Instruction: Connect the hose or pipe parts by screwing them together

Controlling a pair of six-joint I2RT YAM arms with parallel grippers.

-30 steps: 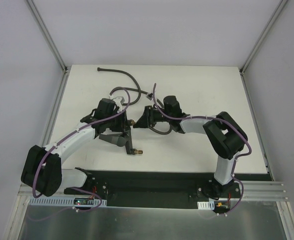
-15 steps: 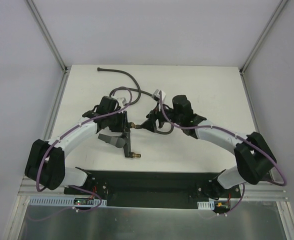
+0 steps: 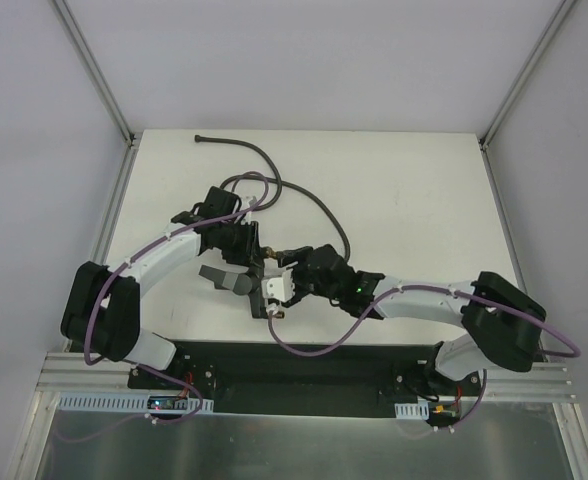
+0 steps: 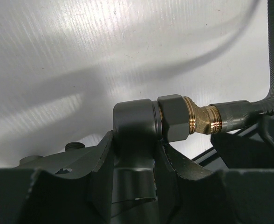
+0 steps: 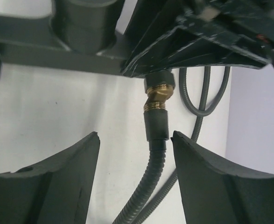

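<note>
My left gripper (image 3: pixel 242 245) is shut on the dark grey body of the forked fitting (image 4: pixel 134 154), held just above the white table. The hose (image 3: pixel 314 200) curves from the table's back left round to the fitting, and its brass end nut (image 4: pixel 200 119) sits against the fitting's dark collar, slightly angled. My right gripper (image 5: pixel 136 140) is open, with one finger on each side of the hose's dark end sleeve (image 5: pixel 156 126) and a gap on both sides. In the top view the right gripper (image 3: pixel 286 262) is just right of the fitting (image 3: pixel 236 283), whose free brass end (image 3: pixel 277 312) points to the right.
A purple cable (image 3: pixel 314 345) from the right arm droops in a loop over the table's near edge. The black base plate (image 3: pixel 304 365) lies along the front. Metal frame rails (image 3: pixel 109 215) border the table on the left and at the right (image 3: pixel 509 215).
My right gripper has let go of the hose end and opened. Its arm swung forward and lower, so the wrist now faces the joint from the near side. The left gripper barely moved.
</note>
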